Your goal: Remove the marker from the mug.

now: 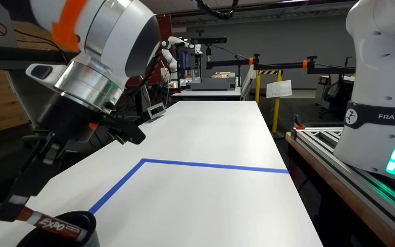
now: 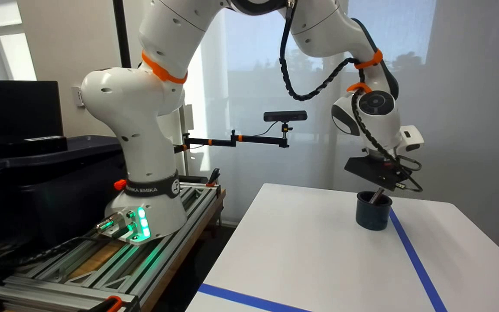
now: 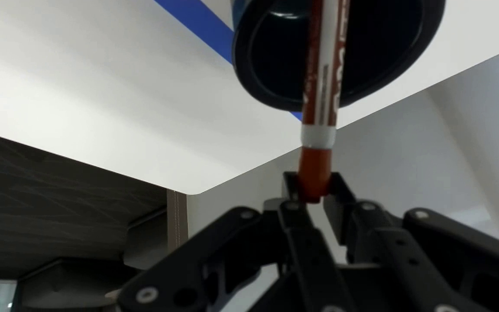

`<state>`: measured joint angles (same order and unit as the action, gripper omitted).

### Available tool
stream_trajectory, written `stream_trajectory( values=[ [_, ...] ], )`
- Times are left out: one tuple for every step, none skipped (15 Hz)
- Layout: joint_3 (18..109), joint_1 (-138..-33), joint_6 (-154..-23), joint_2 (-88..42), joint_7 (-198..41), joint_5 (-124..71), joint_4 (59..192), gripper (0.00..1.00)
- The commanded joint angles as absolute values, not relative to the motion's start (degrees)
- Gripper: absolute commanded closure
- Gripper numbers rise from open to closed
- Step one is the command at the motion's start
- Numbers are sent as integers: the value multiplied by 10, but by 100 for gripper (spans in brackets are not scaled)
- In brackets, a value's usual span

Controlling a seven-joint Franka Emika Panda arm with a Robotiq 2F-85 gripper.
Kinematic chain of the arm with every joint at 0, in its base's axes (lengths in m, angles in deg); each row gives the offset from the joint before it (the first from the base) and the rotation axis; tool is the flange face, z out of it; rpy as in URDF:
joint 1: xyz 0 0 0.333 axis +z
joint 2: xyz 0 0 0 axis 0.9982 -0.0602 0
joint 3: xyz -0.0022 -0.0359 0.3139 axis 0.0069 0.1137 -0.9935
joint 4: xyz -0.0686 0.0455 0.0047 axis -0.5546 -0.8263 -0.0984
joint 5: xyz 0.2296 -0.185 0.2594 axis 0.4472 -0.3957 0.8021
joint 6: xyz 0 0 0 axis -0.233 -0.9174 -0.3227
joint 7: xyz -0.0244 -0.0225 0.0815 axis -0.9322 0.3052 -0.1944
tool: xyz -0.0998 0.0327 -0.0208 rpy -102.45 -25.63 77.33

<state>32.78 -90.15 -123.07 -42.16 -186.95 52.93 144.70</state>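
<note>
The marker [image 1: 55,225] is dark reddish-brown with a whitish band and an orange-red end. It lies tilted across the mug's mouth, its lower part inside the rim, and also shows in an exterior view [image 2: 377,196] and the wrist view [image 3: 322,86]. The dark mug [image 2: 373,216] stands upright on the table; its rim shows in the wrist view [image 3: 244,65] and its wall in an exterior view [image 1: 94,240]. My gripper [image 3: 314,186] is shut on the marker's orange-red end, just outside and above the rim. Its fingertips also show in an exterior view [image 1: 10,211].
The white table [image 2: 319,251] carries blue tape lines [image 2: 418,264], one beside the mug. The mug stands near the table's far edge in that view. A small grey device [image 1: 156,110] sits at the table's edge. A camera on a black bar [image 2: 285,116] stands behind the table.
</note>
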Motion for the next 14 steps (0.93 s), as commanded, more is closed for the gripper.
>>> stream_trajectory(
  values=[
    [306,-941,-1188,-358,-1874,559,1502,95],
    [302,-951,-1175,-347,-1875,563,1510,95],
    [298,-961,-1157,-331,-1871,565,1522,95],
    [293,-970,-1146,-321,-1873,570,1530,95],
    [291,-980,-1130,-306,-1868,569,1543,95],
    [289,-987,-1119,-293,-1865,570,1555,95],
    [289,-994,-1110,-280,-1857,569,1567,95],
    [290,-999,-1101,-269,-1850,567,1578,95],
    [293,-1004,-1092,-256,-1838,561,1593,95],
    [293,-1007,-1093,-249,-1836,564,1601,95],
    [295,-1010,-1092,-238,-1826,559,1614,95],
    [296,-1012,-1094,-230,-1818,557,1625,95],
    [297,-1013,-1101,-224,-1815,558,1635,95],
    [299,-1014,-1107,-218,-1806,555,1646,95]
  ],
)
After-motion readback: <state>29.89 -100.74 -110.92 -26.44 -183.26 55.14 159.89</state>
